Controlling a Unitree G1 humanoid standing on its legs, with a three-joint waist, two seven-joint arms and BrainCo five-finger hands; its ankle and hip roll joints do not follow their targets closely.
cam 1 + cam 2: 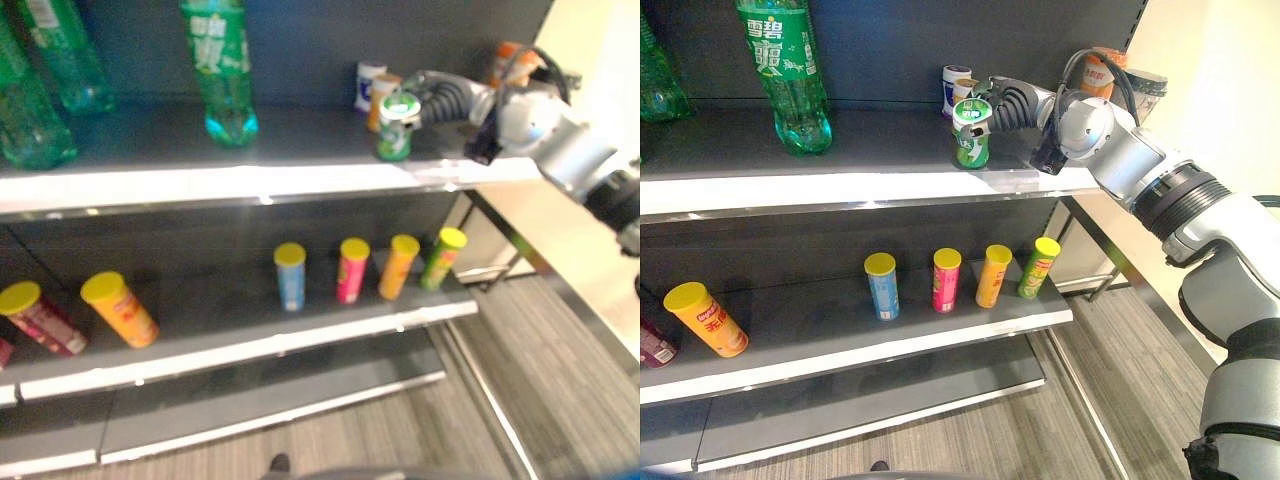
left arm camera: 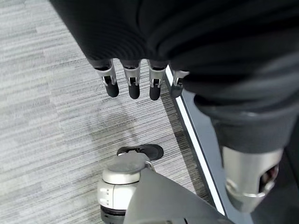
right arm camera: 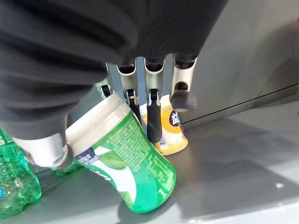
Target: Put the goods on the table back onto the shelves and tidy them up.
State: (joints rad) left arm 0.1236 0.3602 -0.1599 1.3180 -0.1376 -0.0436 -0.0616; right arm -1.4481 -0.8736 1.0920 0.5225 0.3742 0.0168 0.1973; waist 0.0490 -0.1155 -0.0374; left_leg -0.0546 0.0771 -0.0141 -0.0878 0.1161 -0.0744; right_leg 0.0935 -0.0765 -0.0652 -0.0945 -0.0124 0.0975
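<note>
Upper shelf, right end: your right hand [image 1: 1012, 103] reaches in over the upper shelf [image 1: 840, 190] from its right corner, fingers [image 3: 153, 116] and thumb clamped on the green cup-shaped container [image 1: 971, 133].
Green container: you see it white-lidded, bottom on the shelf near the front edge; in the right wrist view it leans, its base touching the grey shelf surface.
Behind the container: a yellow-and-white cup [image 3: 169, 130] stands just beyond your fingertips toward the back panel, with a blue-and-white can [image 1: 956, 88] beside it at the back edge.
Far right corner of the upper shelf: an orange-labelled container [image 1: 1097, 72] and a dark-lidded one [image 1: 1145, 90] sit behind your forearm.
Upper shelf, middle: a tall green soda bottle [image 1: 786, 75] stands upright, well apart from your hand; more green bottles [image 1: 40, 80] stand at the left end.
Lower shelf: four small tubes with yellow lids stand in a row toward the right end, blue [image 1: 882, 286], pink [image 1: 945, 281], orange [image 1: 992, 276] and green [image 1: 1039, 268]; an orange tube [image 1: 706, 319] and a dark red tube [image 1: 42, 319] stand at the left end.
Left hand: your left hand [image 2: 135, 79] hangs over the grey carpet floor [image 2: 46, 116], fingers straight and apart, holding nothing.
</note>
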